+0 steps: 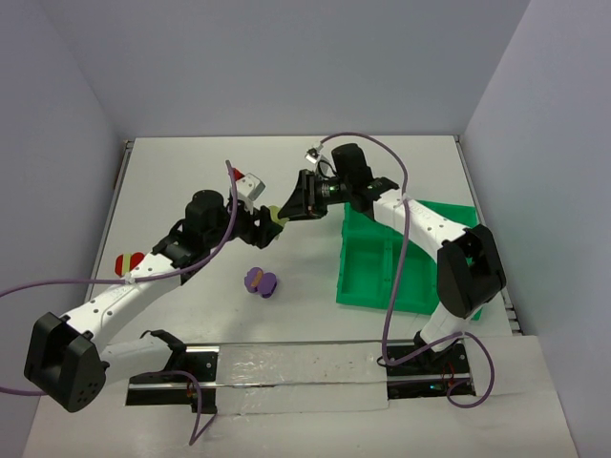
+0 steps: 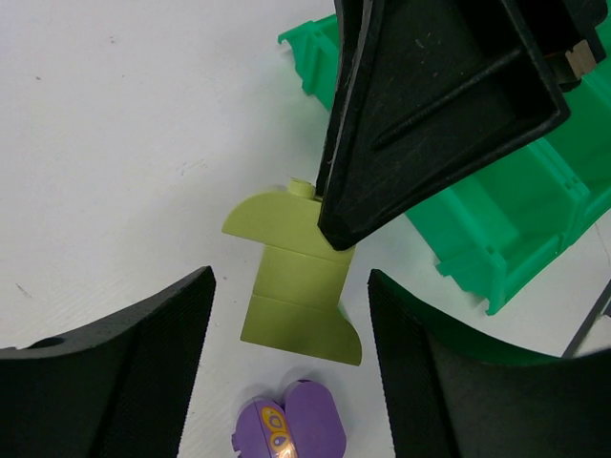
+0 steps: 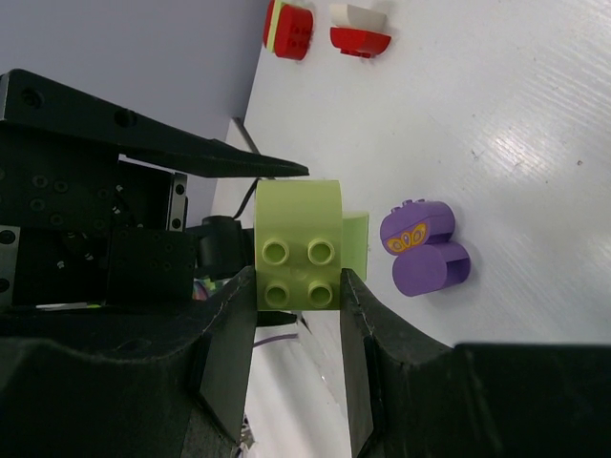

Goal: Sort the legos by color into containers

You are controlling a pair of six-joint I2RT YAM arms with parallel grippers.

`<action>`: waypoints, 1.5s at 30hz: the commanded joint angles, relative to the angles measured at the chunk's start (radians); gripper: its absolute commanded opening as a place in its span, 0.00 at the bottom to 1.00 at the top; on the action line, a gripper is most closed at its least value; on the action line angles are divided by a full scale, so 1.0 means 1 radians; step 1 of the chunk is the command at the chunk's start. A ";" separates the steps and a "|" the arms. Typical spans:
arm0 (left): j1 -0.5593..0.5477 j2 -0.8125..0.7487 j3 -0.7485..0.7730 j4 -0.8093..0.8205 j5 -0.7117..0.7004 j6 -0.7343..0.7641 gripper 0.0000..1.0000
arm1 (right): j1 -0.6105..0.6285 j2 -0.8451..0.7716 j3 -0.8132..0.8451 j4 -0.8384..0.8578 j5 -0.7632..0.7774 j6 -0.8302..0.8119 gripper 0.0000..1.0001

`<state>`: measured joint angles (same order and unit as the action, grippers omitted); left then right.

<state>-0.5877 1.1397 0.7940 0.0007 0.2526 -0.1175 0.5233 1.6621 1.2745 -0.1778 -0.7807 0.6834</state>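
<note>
My right gripper (image 1: 286,209) (image 3: 298,279) is shut on a pale yellow-green lego (image 1: 276,218) (image 3: 298,243) and holds it above the table, left of the green tray (image 1: 406,286). My left gripper (image 1: 260,229) (image 2: 288,279) is open. Its fingers (image 2: 115,372) stand on either side of the same lego (image 2: 296,291) without touching it. A purple lego (image 1: 260,281) (image 2: 289,425) (image 3: 425,248) lies on the table below. Red legos (image 1: 127,262) (image 3: 288,29) lie at the far left.
The tray's compartments (image 2: 516,210) sit to the right, partly under the right arm. Red legos lie by the left arm, and a plug (image 1: 313,153) rides on the right arm. Purple cables loop off both arms.
</note>
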 commanded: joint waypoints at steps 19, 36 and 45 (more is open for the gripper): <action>-0.004 -0.031 0.021 0.025 -0.030 0.010 0.00 | -0.002 -0.012 -0.006 0.116 -0.077 0.041 0.00; -0.004 -0.090 -0.013 0.031 -0.134 -0.042 0.00 | -0.157 -0.218 -0.087 -0.222 0.629 -0.133 0.00; -0.004 -0.069 0.010 0.059 -0.159 -0.093 0.00 | -0.243 -0.343 -0.228 -0.278 0.882 -0.185 0.00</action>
<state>-0.5922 1.0710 0.7803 -0.0004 0.1107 -0.1775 0.3116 1.3451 1.0832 -0.4196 -0.0395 0.5437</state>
